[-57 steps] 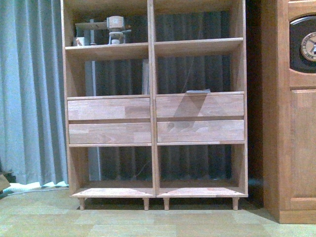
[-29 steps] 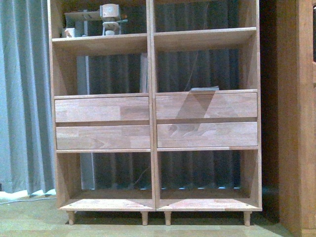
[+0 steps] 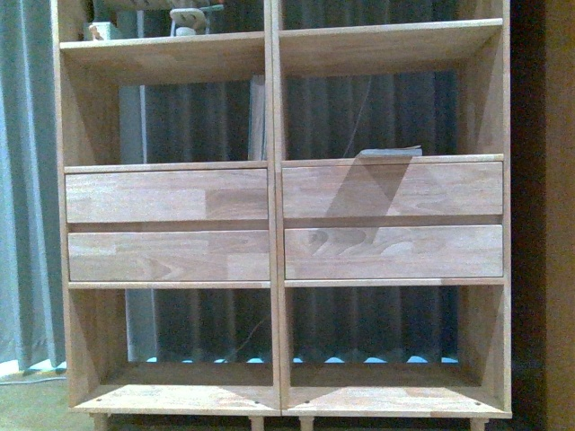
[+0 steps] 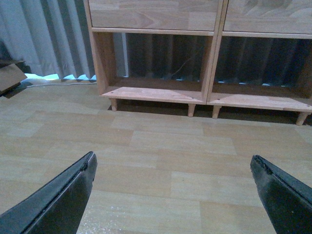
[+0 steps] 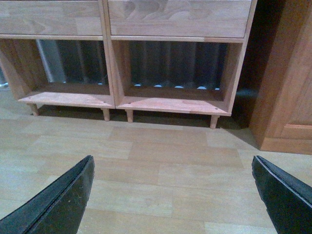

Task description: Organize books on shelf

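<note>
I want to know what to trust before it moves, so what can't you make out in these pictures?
Front view: grey flat item above the right drawers of the shelf lies edge-on; cover unseen.
Front view: thin pale upright piece beside the divider, too dim to identify.
Front view: top-left objects, cut by the upper edge.
Wrist views: left hand and right hand show fingertips only; upper compartments out of frame.

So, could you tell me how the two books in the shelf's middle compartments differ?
The pale book stands upright against the divider in the left compartment; the greyish book lies flat in the right one. The pale book shows a tall, thin outline, the greyish book only a low edge. Both rest on the shelf above its drawers.
</note>
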Available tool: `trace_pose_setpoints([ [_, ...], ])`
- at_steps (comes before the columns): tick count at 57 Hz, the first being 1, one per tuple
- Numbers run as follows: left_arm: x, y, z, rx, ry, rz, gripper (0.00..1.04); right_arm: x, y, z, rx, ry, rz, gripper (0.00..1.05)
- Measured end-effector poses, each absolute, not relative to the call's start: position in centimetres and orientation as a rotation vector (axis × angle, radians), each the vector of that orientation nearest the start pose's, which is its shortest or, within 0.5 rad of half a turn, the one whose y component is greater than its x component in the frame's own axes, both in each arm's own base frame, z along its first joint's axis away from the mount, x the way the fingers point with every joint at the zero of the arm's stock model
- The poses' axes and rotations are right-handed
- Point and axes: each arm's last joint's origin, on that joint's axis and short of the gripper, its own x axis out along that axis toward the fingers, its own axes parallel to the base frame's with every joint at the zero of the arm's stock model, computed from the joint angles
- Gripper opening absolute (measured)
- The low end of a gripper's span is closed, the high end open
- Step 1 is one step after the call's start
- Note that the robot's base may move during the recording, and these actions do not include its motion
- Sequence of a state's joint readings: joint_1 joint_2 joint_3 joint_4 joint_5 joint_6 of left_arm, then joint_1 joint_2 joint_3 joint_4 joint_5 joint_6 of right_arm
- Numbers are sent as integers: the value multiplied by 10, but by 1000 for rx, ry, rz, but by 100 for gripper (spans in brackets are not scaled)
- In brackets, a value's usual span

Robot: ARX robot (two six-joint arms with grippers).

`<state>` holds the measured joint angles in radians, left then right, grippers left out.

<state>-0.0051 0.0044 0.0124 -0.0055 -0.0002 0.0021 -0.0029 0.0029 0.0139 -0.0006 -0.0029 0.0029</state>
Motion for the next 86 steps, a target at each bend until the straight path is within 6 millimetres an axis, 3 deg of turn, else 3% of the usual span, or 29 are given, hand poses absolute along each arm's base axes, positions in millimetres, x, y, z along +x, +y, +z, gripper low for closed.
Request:
trace_pose_setpoints([
  [86, 97, 0, 167, 2, -2, -5, 97, 97, 0, 168, 3, -10, 0, 98],
])
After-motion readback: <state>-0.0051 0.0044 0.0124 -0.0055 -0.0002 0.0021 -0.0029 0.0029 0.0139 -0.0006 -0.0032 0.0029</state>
